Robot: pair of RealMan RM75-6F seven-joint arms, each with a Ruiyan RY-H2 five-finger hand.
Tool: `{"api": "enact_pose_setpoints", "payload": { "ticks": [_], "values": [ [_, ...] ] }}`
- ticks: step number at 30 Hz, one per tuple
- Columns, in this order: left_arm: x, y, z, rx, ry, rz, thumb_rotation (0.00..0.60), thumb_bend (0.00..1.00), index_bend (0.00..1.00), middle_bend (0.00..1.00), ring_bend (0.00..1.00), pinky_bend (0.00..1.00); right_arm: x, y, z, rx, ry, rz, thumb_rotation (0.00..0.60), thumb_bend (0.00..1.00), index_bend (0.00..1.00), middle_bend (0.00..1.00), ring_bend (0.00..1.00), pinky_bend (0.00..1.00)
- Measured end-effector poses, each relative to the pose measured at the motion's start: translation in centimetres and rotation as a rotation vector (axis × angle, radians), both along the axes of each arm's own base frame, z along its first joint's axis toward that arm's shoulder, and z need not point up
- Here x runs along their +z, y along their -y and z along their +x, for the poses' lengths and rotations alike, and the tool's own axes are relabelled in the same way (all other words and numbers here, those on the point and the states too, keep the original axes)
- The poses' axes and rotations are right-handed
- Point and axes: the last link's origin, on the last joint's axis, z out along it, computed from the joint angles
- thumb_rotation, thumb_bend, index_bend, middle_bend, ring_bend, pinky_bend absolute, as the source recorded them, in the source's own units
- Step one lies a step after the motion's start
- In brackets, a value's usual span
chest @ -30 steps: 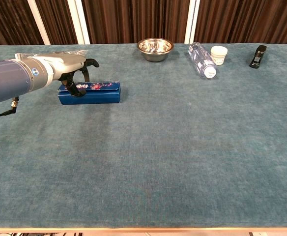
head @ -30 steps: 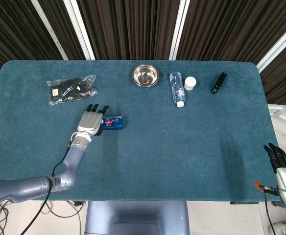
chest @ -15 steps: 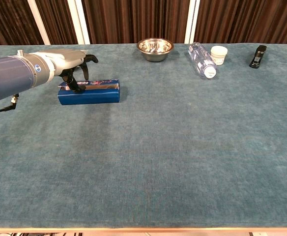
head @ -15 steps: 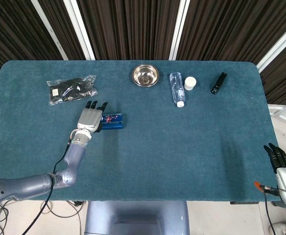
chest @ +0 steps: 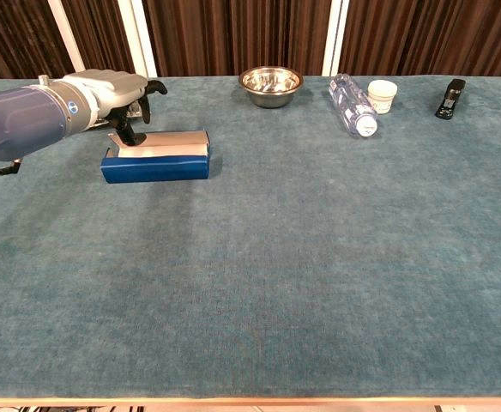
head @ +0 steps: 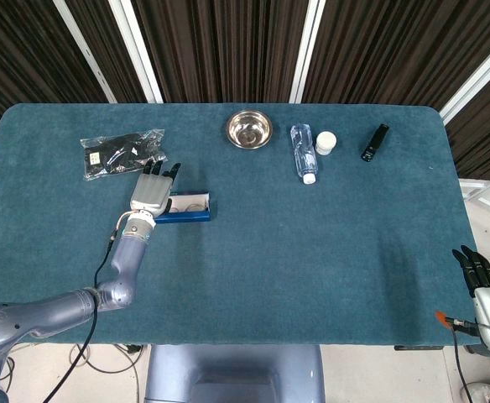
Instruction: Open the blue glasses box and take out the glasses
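Left hand [chest: 113, 90], thumb on the lid, is lifting open the blue glasses box [chest: 155, 161]; pale interior showing. Next, probably reaching inside for the glasses.

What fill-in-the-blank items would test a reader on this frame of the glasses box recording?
1. The left robot hand touches the blue glasses box, whose lid is ____.
2. The clear plastic bottle lies between the round metal bowl and the small ____ cup.
3. The right robot hand is off the table's ____ edge.
4. The black stapler lies ____ of the cup.

Missing words: open; white; right; right
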Motion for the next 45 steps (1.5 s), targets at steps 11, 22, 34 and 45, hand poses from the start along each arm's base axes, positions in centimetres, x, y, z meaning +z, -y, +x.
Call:
{"api": "enact_pose_setpoints", "payload": {
  "ticks": [11, 22, 34, 45],
  "values": [
    [0.5, -0.8, -0.3, 0.002, -0.004, 0.031, 0.6, 0.42, 0.01, 0.27, 0.0, 0.02, 0.0, 0.0, 0.0, -0.002, 0.002, 0.0, 0.6, 0.19, 0.0, 0.0, 0.0, 0.2],
    [1.8, 0.2, -0.5, -0.01, 0.024, 0.009, 0.6, 0.38, 0.01, 0.25, 0.0, 0.02, 0.0, 0.0, 0.0, -0.002, 0.0, 0.0, 0.6, 0.19, 0.0, 0.0, 0.0, 0.2],
    [3.0, 3.9, -2.0, -0.026, -0.02, -0.136, 0.6, 0.23, 0.01, 0.26, 0.0, 0.02, 0.0, -0.1, 0.0, -0.004, 0.005, -0.001, 0.6, 0.19, 0.0, 0.0, 0.0, 0.2],
    [3.6, 5.6, -2.7, -0.006, -0.001, -0.166, 0.6, 0.22, 0.01, 0.28, 0.0, 0.02, 0.1, -0.1, 0.0, -0.005, 0.01, 0.001, 0.6, 0.19, 0.0, 0.0, 0.0, 0.2]
  ]
}}
